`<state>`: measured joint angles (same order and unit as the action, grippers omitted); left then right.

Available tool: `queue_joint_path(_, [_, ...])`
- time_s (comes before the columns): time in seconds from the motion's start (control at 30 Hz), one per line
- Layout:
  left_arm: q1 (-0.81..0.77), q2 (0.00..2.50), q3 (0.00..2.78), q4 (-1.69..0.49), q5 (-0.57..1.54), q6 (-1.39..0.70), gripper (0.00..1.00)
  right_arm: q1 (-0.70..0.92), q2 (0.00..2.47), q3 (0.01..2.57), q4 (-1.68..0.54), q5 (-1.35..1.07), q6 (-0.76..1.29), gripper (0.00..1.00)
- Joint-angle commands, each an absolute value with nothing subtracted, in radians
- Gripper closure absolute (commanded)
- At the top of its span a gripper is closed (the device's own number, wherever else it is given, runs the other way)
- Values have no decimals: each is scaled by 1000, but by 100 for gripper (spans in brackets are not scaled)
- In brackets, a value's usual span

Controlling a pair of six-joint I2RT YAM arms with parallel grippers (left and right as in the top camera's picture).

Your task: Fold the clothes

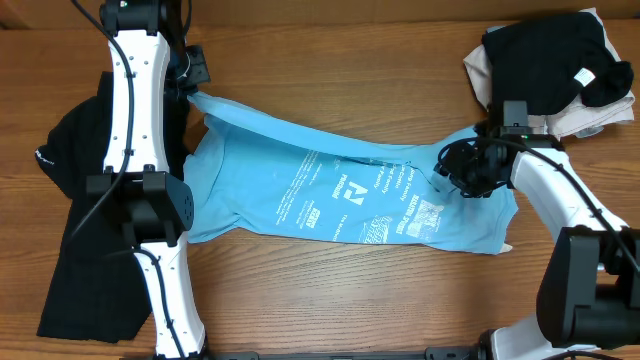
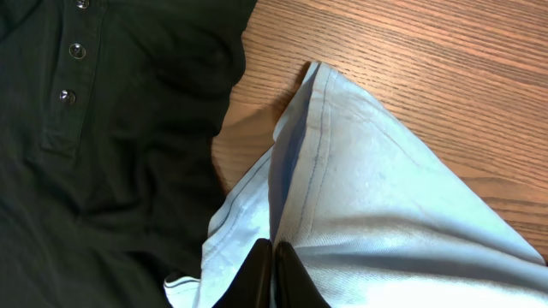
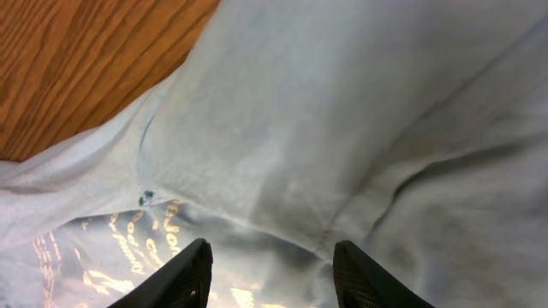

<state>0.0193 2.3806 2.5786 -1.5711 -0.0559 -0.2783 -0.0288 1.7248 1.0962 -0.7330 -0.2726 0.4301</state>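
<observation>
While the light blue T-shirt (image 1: 290, 175) lies crosswise over the middle of the wooden table (image 1: 350, 50), printed face up and far from flat, I judge the step in hand to be spreading it out before any fold. My left gripper (image 2: 272, 272) is pressed together on a stitched edge of the shirt at its far left corner, drawing the cloth into a taut ridge. My right gripper (image 3: 272, 257) hovers over the opposite end with its fingers (image 3: 193, 274) spread, close above the fabric and pinching nothing that I can see. To do this well I would take a clean single layer near the right edge (not a bunch of both layers), then pull the two ends apart gently and level, so the diagonal creases run out without dragging the shirt off centre. The jersey looks thin, soft and limp, with a stitched hem (image 2: 312, 145) and white lettering (image 1: 385, 195) that will probably crease less readily. Just beside the left corner lies a black buttoned garment (image 2: 86, 128), matte and heavier-looking, partly under the left arm (image 1: 135, 110). Well apart at the far right sits a heap of black cloth (image 1: 545, 55) on a pale cloth (image 1: 478, 70).
</observation>
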Motion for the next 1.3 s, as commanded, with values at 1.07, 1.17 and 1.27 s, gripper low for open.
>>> queue_joint_path(1.07, [11,2366,2605,-1573,-51,-258,96,6,1745,957,-554,-177,498,71])
queue_joint_path(1.17, [11,2366,2605,-1573,-52,-258,96,4,1745,957,-530,-177,498,79])
queue_joint_path(1.27, [11,2366,2605,-1570,-52,-258,96,4,1745,957,-503,-176,498,92])
